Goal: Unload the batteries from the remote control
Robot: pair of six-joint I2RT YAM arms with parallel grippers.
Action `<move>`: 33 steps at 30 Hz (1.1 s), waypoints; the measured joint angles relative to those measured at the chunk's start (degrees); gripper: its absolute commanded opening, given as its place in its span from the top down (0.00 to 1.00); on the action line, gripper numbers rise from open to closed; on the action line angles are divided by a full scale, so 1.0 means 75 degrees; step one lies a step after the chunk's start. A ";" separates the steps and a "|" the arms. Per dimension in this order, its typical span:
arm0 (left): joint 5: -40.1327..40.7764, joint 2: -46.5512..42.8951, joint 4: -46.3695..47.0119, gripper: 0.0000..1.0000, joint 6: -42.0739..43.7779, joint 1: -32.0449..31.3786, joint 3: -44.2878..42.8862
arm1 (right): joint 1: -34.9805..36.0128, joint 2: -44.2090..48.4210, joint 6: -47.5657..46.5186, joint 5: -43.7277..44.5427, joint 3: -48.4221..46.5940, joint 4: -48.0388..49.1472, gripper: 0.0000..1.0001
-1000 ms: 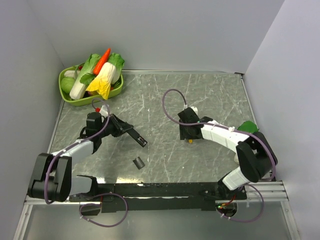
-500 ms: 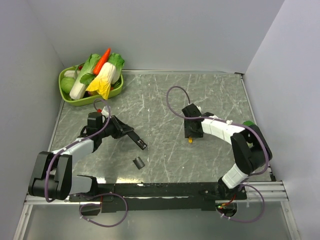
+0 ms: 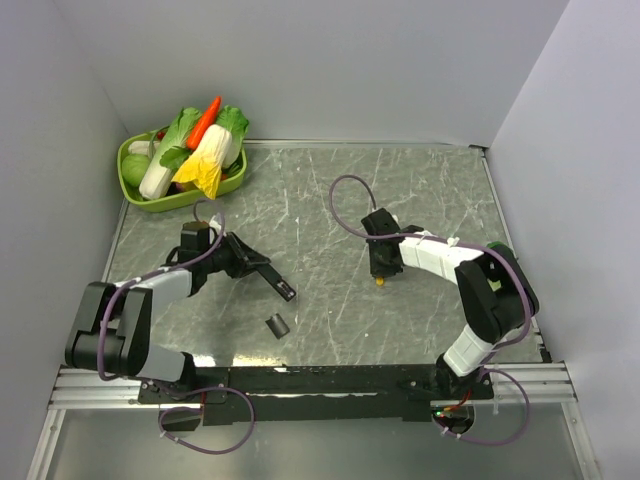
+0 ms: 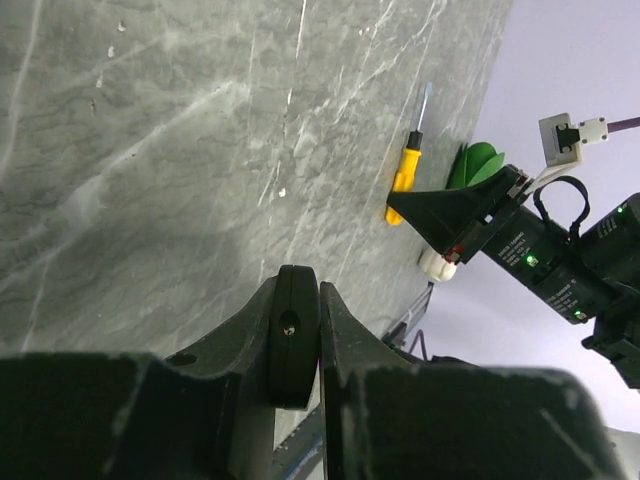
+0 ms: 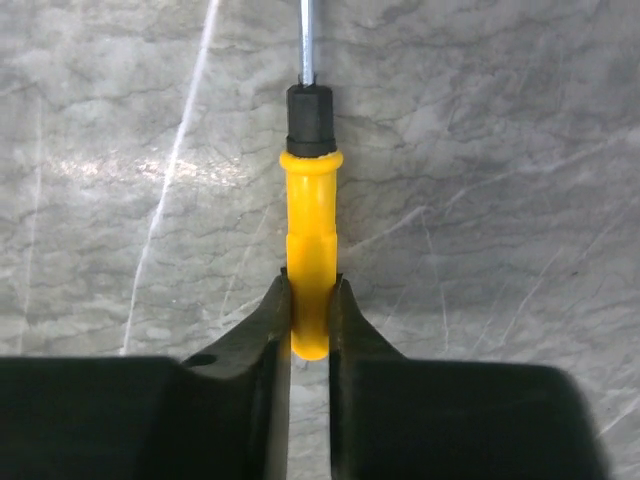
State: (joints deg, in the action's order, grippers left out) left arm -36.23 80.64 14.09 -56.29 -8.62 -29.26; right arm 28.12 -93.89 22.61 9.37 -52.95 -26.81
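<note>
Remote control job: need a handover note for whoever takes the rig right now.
Left gripper: shut on one end of the remote control, which angles out over the table.
Right gripper: shut on the handle of the yellow screwdriver, tip pointing away from the wrist.
A short black piece lies on the table near the remote's free end, apart from it.
Done: remote and screwdriver are both gripped.
Left: no batteries are in view, and I can't tell whether the compartment is open. The batteries are yet to be taken out.
</note>
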 measured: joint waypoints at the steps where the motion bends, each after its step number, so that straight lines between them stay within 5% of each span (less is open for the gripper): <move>1: -0.0044 0.0055 -0.0061 0.99 -0.0020 0.0000 -0.0055 | 0.0000 0.0006 -0.0026 -0.0006 0.0003 0.0023 1.00; 6: -0.0201 0.0236 -0.1105 0.99 0.0230 -0.0006 -0.0889 | 0.0122 0.0615 -0.0618 -0.0050 0.0187 0.0233 1.00; 16: -0.0289 0.1093 -0.3882 0.99 0.2398 -0.0026 -0.3474 | 0.1661 0.4963 -0.3789 -0.0979 0.1722 0.2378 1.00; 33: -0.0079 0.1180 -0.5120 0.99 0.4191 -0.0431 -0.4590 | 0.2938 0.2888 -0.4616 -0.3284 0.0906 0.0644 1.00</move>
State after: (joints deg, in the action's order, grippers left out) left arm -36.82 89.49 -24.32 -24.86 -11.86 -63.68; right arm 50.15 -72.23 -12.01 -15.27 -46.15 -21.98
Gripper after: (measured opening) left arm 0.206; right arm 0.239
